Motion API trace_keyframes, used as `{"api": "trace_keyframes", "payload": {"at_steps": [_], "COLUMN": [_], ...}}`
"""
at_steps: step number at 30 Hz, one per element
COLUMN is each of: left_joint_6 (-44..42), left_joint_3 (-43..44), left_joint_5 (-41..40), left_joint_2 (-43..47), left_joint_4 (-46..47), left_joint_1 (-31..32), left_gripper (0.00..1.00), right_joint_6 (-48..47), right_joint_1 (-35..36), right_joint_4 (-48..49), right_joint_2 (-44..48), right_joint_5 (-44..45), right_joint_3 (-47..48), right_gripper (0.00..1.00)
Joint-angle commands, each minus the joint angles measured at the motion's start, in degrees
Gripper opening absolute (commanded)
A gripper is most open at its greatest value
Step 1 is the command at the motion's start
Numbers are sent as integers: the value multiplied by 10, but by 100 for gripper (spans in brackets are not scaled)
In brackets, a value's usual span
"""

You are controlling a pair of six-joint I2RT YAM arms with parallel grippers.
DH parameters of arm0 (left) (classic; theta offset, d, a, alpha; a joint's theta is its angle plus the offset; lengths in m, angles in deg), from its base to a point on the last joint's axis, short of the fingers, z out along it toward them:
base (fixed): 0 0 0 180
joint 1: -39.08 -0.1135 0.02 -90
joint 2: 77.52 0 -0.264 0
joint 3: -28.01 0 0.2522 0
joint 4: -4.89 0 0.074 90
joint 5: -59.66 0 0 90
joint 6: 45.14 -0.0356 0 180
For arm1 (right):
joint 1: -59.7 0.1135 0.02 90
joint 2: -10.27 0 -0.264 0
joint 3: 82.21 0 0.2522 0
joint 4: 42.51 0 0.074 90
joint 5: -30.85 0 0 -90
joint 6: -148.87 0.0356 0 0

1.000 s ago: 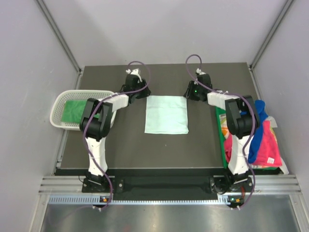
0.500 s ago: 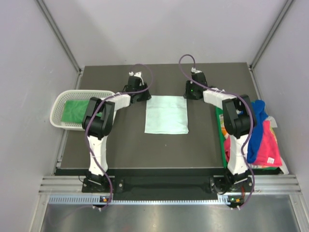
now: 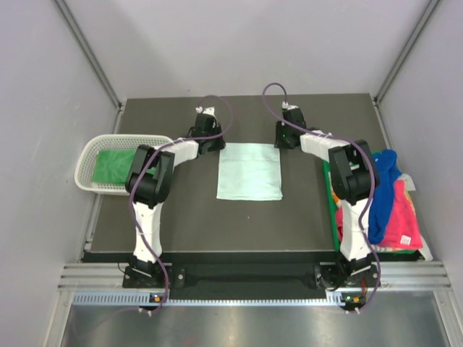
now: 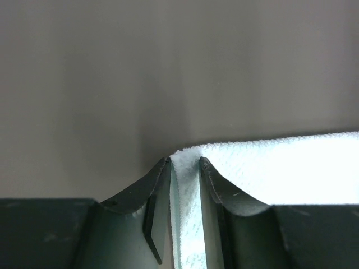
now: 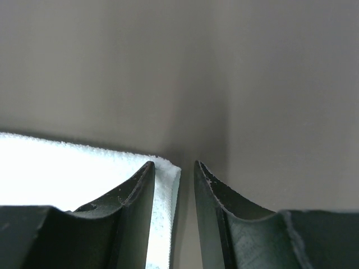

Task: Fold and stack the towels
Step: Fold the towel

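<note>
The mint towel lies flat on the tabletop, a neat folded rectangle midway between the 2 arms. The left gripper is down at the towel's far left corner. In the left wrist view that corner fills the narrow gap between the jaws and touches both fingers, but I cannot tell whether they are pinching it. The right gripper is at the towel's far right corner. Its jaws stand apart, ungripped: the corner lies against 1 finger only, with bare tabletop showing beside the other. Well left of the mint towel, a white basket holds a folded green towel. Well right of it, a blue towel and a pink towel lie heaped over a green bin.
</note>
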Motion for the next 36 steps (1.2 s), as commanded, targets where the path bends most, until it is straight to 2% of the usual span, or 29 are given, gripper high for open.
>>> {"api": "trace_keyframes", "payload": {"at_steps": [1, 19, 26, 28, 30, 36], "left_joint_6": [-12, -9, -7, -7, -7, 4], "left_joint_3": [12, 16, 10, 8, 4, -33], "left_joint_5": [-41, -84, -83, -77, -72, -62], "left_joint_2": [-19, -31, -33, -33, -31, -9], "left_joint_4": [-41, -45, -29, -29, -9, 62], "left_joint_1": [7, 22, 21, 21, 22, 22], "left_gripper": [33, 23, 11, 4, 0, 0], "right_joint_6": [-12, -20, -27, -27, -28, -31], "right_joint_1": [9, 18, 18, 18, 18, 18], "right_joint_4": [-12, -22, -19, -16, -11, 20], "right_joint_2": [-10, -23, -23, -23, -22, -2], "right_joint_5": [15, 31, 26, 23, 16, 11], "right_joint_3": [25, 28, 32, 32, 31, 18], "right_gripper": [34, 21, 16, 15, 13, 5]}}
